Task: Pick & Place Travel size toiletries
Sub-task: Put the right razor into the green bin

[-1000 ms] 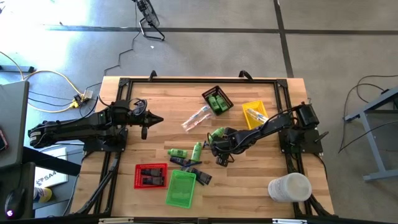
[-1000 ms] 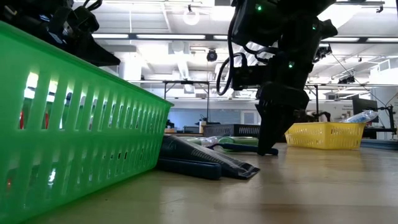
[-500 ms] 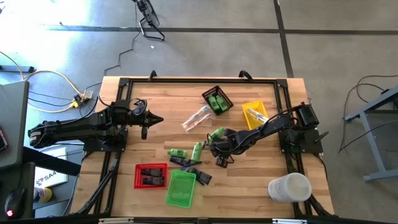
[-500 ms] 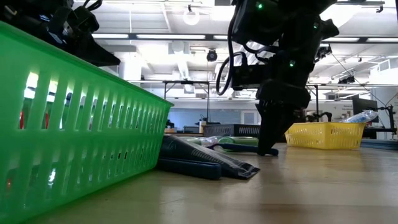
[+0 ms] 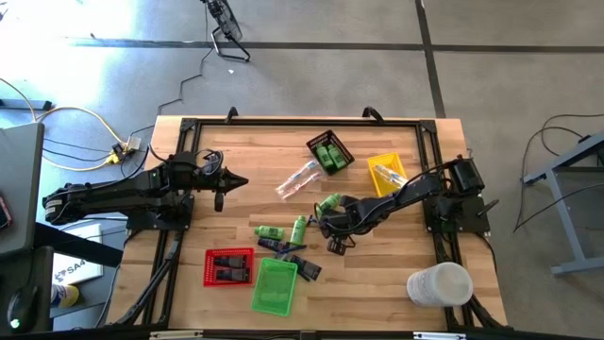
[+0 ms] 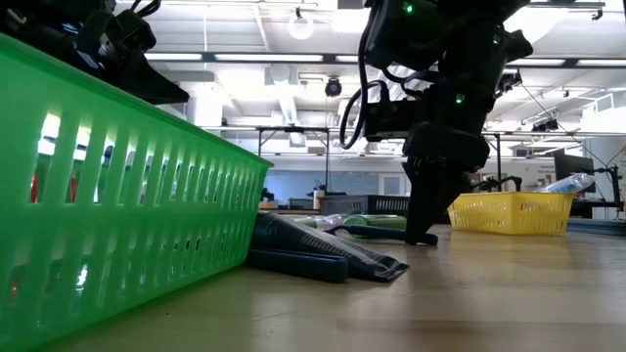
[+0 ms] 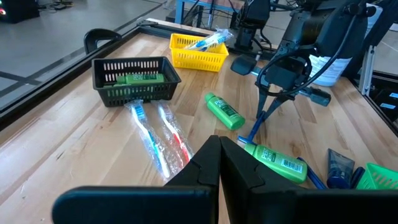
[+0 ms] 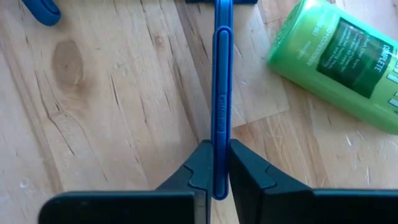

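So your right end effector point(image 8: 214, 171) is clamped on a thin blue stick point(image 8: 222, 93) mid-table point(image 5: 245, 151), a green bottle point(image 8: 348, 56) just beside it, label reading "COMPLETE". Wrapped toothbrushes point(image 7: 158, 134) lie near the black tray point(image 7: 134, 78); yellow tray point(image 5: 387, 172) close behind. Left end effector point(image 7: 219, 163) sits closed, well apart.

centre: right tool point(image 5: 332, 235) over mid counter point(image 5: 255, 151), thin blue plastic stick point(image 8: 221, 93) between its fingers
beside stick: green plastic bottle point(image 8: 339, 59)
far side: black slatted tray point(image 5: 330, 151), yellow slatted tray point(image 5: 386, 173) to its right
near edge: red slatted tray point(image 5: 228, 267), green slatted tray point(image 5: 275, 286) just right
near-right corner: big white cylinder point(image 5: 439, 284)
left: left tool point(image 5: 220, 185) above counter
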{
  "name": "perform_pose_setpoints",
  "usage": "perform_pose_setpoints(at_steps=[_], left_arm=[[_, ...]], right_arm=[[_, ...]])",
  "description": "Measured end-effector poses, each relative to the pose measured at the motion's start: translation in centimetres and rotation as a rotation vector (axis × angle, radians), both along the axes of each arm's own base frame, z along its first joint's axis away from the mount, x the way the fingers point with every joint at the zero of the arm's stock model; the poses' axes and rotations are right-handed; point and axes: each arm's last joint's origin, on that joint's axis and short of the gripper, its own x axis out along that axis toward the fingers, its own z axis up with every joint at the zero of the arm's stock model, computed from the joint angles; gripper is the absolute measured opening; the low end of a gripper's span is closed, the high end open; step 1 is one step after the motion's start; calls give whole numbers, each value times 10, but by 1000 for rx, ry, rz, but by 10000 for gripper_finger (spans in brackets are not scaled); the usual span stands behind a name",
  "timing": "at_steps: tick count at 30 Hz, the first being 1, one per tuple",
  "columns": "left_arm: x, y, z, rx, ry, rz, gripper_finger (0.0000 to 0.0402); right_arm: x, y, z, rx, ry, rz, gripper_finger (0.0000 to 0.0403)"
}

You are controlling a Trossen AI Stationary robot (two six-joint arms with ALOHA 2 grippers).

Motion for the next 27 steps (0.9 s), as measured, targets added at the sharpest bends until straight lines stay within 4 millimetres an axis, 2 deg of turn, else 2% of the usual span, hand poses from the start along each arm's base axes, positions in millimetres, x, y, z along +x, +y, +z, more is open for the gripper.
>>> perform_pose_setpoints(at_steps=[6,16,22,27], left_arm=[[0,0,0,0,1,0,1],[0,0,0,1,0,3,1],[0,0,0,0,3,2,1],[2,1,-1,1,13,2,1]], right_arm=[[-5,-1,20,15,-47,2,26],[-21,-6,92,-2,-304,27,26],[-36,-19,131,-22,-449,68,26],[-49,-33,155,-66,-523,101,25]])
